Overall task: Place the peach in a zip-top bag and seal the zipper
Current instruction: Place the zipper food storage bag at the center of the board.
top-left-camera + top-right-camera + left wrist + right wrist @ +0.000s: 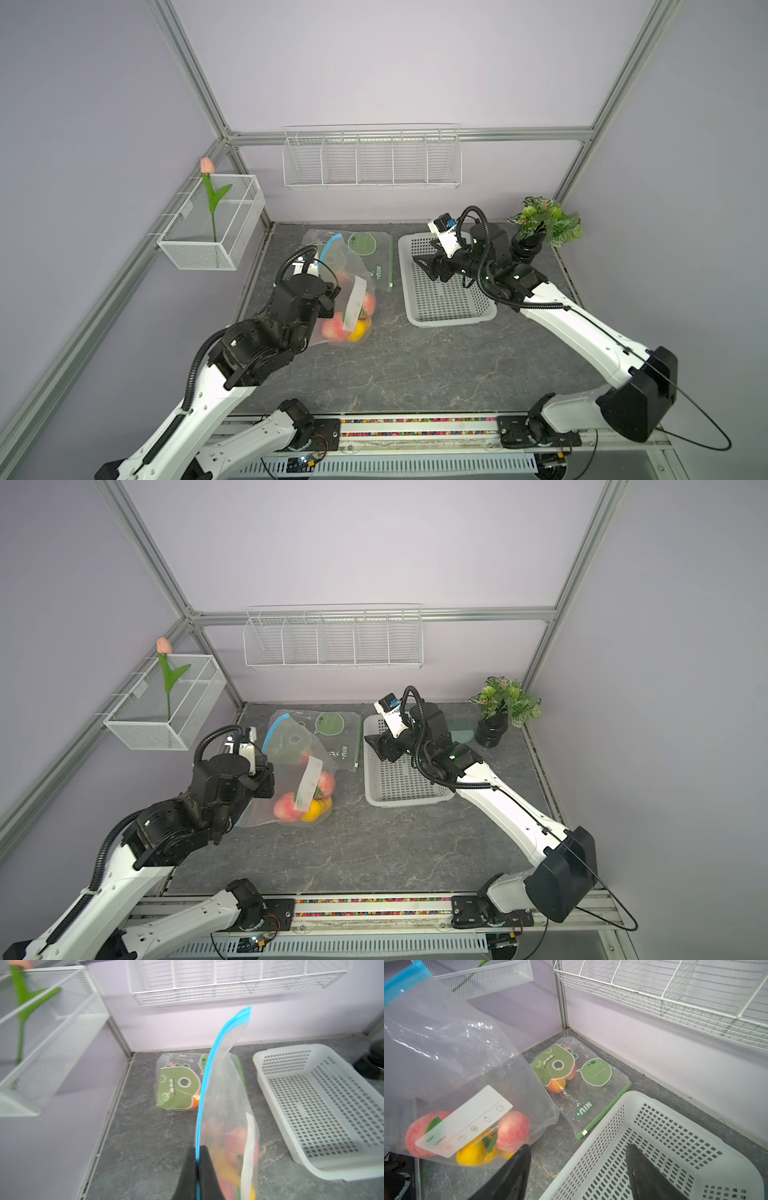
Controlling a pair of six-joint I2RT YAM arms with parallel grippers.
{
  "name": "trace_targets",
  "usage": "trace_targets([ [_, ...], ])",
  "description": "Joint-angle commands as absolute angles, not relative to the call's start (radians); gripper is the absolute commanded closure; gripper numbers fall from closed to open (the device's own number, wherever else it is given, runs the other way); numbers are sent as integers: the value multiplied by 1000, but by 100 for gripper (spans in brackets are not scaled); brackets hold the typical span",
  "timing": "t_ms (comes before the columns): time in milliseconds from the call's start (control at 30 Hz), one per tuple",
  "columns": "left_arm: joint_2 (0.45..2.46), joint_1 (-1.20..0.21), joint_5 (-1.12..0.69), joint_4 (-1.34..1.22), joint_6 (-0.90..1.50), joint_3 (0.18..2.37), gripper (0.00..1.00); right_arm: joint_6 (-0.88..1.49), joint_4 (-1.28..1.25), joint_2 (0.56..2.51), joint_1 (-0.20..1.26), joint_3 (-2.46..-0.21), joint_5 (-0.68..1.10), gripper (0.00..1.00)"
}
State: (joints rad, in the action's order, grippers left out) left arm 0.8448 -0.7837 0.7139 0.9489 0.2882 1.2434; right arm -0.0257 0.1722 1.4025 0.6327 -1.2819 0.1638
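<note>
basket (440, 299) and printed bag (368, 246) beside zip-top bag (353, 303)

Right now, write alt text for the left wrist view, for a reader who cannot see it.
The left fingers are shut on the blue zipper of an upright clear bag holding peaches. Nearby on the grey table lie a green-printed bag and a white basket.
</note>
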Motion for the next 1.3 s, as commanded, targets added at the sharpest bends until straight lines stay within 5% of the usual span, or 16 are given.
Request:
trace_targets([
  [0, 797, -779, 979, 1029, 410, 1227, 100, -14, 147, 1391, 633, -1258, 143, 25],
  [333, 728, -779, 1126, 1142, 511, 1194, 100, -21, 159, 1395, 632, -1261, 147, 25],
  [533, 743, -779, 942, 1002, 447, 1083, 100, -26, 153, 1394, 632, -1256, 145, 25],
  [1267, 1060, -780, 502, 626, 793, 853, 100, -26, 172, 1364, 624, -1206, 94, 24],
])
